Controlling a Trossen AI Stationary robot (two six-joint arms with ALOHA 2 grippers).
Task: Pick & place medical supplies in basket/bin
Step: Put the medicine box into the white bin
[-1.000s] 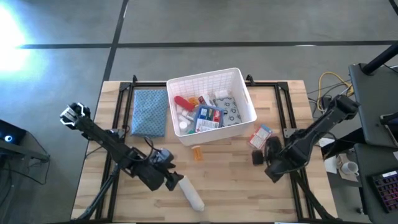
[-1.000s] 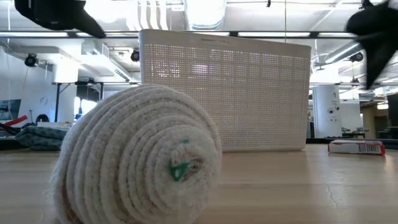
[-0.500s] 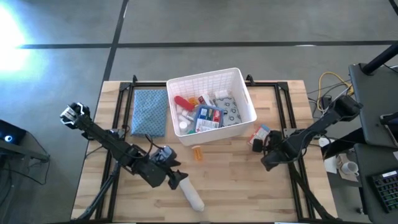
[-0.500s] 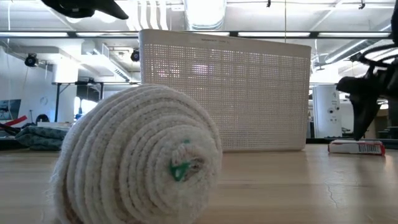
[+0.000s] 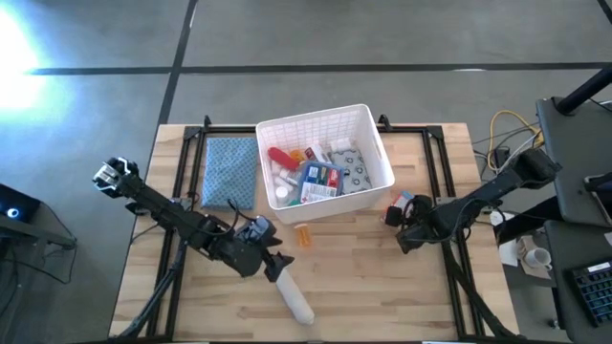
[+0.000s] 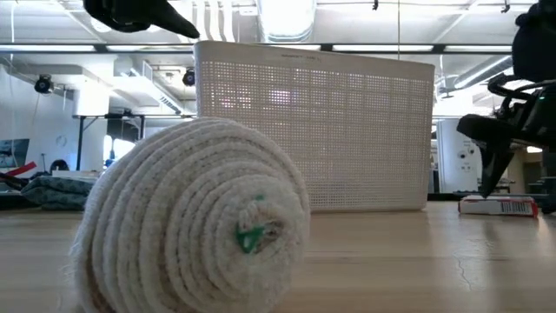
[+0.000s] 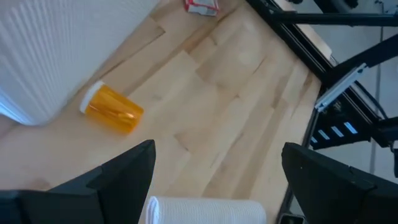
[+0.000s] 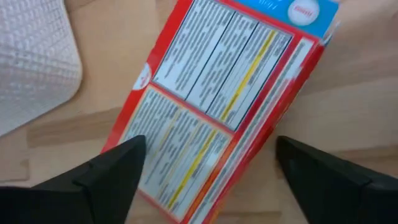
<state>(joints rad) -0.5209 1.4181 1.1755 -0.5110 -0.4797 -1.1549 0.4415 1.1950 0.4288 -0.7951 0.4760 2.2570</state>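
Note:
The white lattice basket (image 5: 325, 161) sits at the table's far middle and holds several supplies. An orange vial (image 5: 303, 234) lies on its side just near of the basket, and shows again as the orange vial (image 7: 112, 111). A white gauze roll (image 5: 295, 298) lies near the table's near edge. A red-white-blue box (image 5: 402, 202) lies flat to the right of the basket. My left gripper (image 5: 273, 264) is open, between the roll and the vial. My right gripper (image 8: 217, 180) is open over the box (image 8: 217, 99), with one finger on either side of it.
A blue-grey folded cloth (image 5: 229, 172) lies left of the basket. Black frame rails (image 5: 435, 162) run along the table's far and side edges. Bare wood lies near of the basket, between the two arms. In the low view the gauze roll (image 6: 191, 226) fills the foreground.
My right gripper has moved toward the far and left edges and come down over the red-white-blue box. My left gripper has moved right and slightly far, toward the orange vial. The supplies have stayed where they were.

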